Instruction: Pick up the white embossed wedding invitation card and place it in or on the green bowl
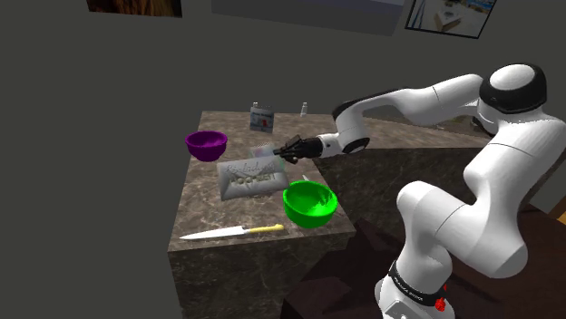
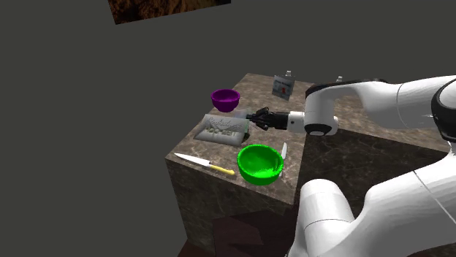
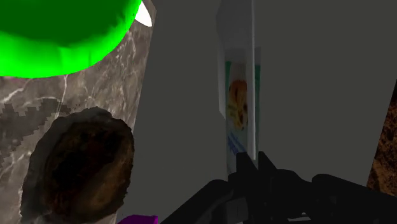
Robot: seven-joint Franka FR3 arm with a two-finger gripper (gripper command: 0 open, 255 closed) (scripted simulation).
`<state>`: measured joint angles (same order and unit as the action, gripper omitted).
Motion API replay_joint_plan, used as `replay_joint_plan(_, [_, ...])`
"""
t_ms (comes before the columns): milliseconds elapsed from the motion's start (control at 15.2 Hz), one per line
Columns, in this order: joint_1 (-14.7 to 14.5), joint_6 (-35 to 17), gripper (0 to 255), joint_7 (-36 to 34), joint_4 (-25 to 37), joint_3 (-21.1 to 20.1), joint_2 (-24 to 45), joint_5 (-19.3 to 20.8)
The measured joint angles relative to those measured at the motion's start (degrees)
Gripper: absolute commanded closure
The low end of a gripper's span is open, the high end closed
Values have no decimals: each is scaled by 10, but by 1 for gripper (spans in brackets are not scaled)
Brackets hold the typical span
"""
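Shoulder view: the card (image 1: 249,177), whitish with raised lettering, lies flat on the desk (image 1: 209,207), between the purple bowl (image 1: 206,148) toward the back and the green bowl (image 1: 309,216) toward the front. It is on the desk, not in a bowl; its near corner comes close to the green bowl's rim. The claw (image 1: 279,151) lies level, pointing to this view's left, with its tip at the card's upper right corner as seen here, just above or on the edge; contact cannot be told. A small pale patch (image 1: 264,152) shows right at the tip, too faint to name. A knife (image 1: 231,232) with a yellow handle lies near the front edge, well apart from the claw, and a box (image 1: 262,118) stands at the back.

In the second exterior view the claw's tip is at the card's right-hand edge, by its far corner. The green bowl sits in front of the card with a narrow gap, and a white sliver (image 2: 283,151) stands just beside that bowl on the arm's side.

In the wrist view a narrow pale strip (image 3: 240,95) with an orange and green print runs out from the claw's dark bulk; whether it is clasped or lies further off is unclear. Whether the claw is clenched or released cannot be told.
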<state>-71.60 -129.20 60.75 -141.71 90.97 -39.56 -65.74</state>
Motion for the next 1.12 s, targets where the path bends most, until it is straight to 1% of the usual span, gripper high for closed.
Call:
replay_joint_plan(330, [44, 8, 255, -34, 0, -56, 12, -3])
replay_joint_plan(462, [54, 8, 255, -44, 1, -72, 13, -5])
replay_joint_plan(528, [75, 15, 255, -51, -5, -84, 13, 2])
replay_joint_plan(594, [102, 22, 255, -57, -13, -99, 12, 10])
replay_joint_plan(792, [188, 55, 255, -75, -40, -127, 2, 51])
replay_joint_plan(990, [282, 93, 255, -102, -63, -161, -13, 97])
replay_joint_plan(1056, [320, 110, 255, -114, -70, -173, -21, 117])
replay_joint_plan(1122, [351, 123, 255, -122, -79, -183, -29, 133])
